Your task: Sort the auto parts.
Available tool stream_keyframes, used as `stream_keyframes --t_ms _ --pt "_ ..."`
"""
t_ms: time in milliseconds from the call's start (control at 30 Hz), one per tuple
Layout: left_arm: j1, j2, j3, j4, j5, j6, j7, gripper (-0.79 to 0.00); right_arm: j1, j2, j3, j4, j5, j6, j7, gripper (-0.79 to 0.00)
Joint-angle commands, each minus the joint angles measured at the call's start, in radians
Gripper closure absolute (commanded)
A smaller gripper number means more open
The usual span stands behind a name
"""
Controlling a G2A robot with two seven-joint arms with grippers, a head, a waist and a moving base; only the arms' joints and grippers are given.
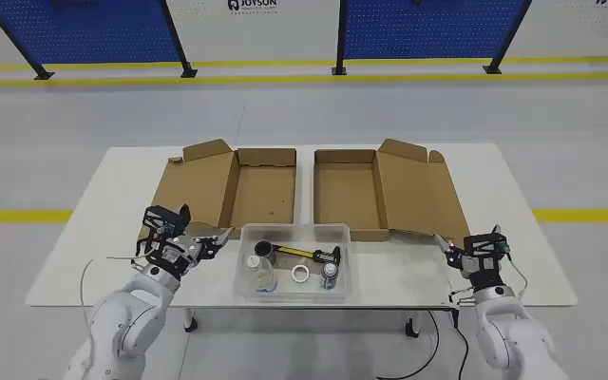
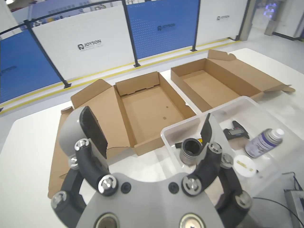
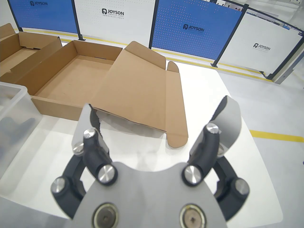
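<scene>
Plastic bin (image 2: 175,125) lies just beside left end effector (image 2: 147,113).

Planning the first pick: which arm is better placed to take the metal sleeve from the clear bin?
Probably left. The left end effector, open, is beside the bin, the metal sleeve just ahead; the right end effector is farther off.

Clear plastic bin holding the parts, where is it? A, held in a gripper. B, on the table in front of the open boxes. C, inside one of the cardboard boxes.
B: the clear bin sits on the table, just in front of the open cardboard boxes.
</scene>
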Motion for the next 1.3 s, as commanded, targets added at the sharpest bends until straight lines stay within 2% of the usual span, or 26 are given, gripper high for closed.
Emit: stream_keyframes --t_ms 0,133,233,700,1267 --pt "0.015 0.005 -0.013 -0.021 0.000 -0.073 -0.022 -0.785 0.000 0.000 0.000 0.000 0.000 0.000 0.000 -0.785" --pt "0.052 0.013 -0.025 -0.054 -0.007 -0.184 -0.061 -0.785 0.000 0.000 0.000 0.000 0.000 0.000 0.000 -0.785" --pt "0.073 0.017 -0.019 -0.065 0.018 -0.218 -0.082 -0.785 0.000 0.000 0.000 0.000 0.000 0.000 0.000 -0.785" --pt "0.018 0.017 0.128 0.027 0.103 -0.219 -0.148 -0.785 0.000 0.000 0.000 0.000 0.000 0.000 0.000 -0.785" --pt "-0.077 0.015 0.236 0.148 0.064 -0.229 -0.181 -0.785 0.000 0.000 0.000 0.000 0.000 0.000 0.000 -0.785"
